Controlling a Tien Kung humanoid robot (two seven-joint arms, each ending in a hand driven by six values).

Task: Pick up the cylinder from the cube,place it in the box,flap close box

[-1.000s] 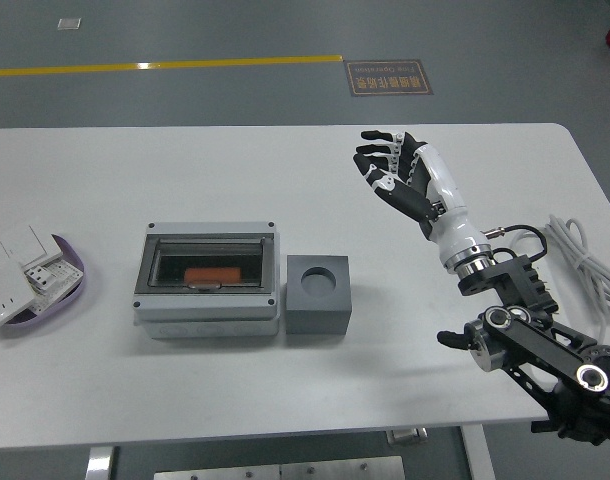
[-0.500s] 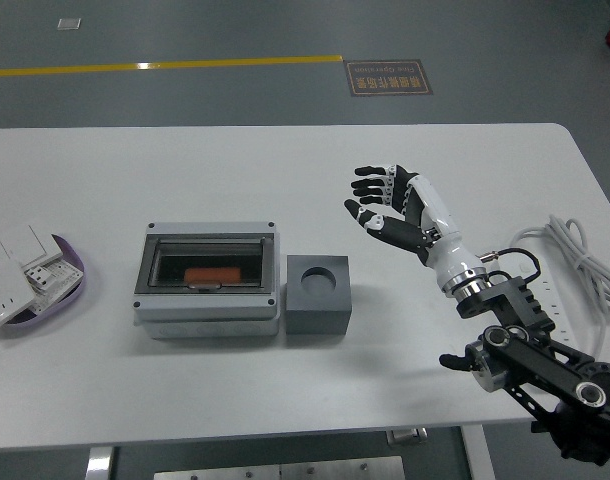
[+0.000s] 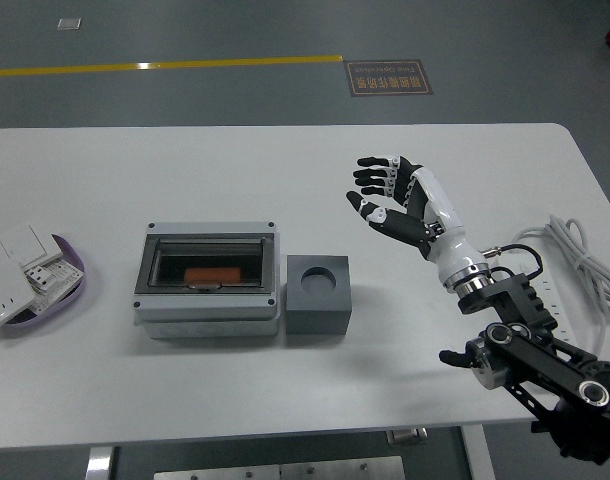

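White sockets [image 3: 15, 272] on purple tray [image 3: 73, 262] at far left. Box [image 3: 209, 278] mid-table, flap down, orange cylinder [image 3: 213, 274] visible inside. Gray cube [image 3: 319, 293] touching box's right side, socket empty. Right hand [image 3: 395, 196] above the table right of cube, fingers spread, holding nothing.

A white table [image 3: 285, 170] stands on a grey floor. At its left edge sits a shallow purple dish [image 3: 73, 268] holding white switch plates [image 3: 15, 270] — one overhangs the rim toward the table's edge. At the right edge lies a looped grey cable [image 3: 585, 260]. Beyond the table, a yellow line [image 3: 165, 66] crosses the floor — beside its right end, a dark floor label [image 3: 389, 77]
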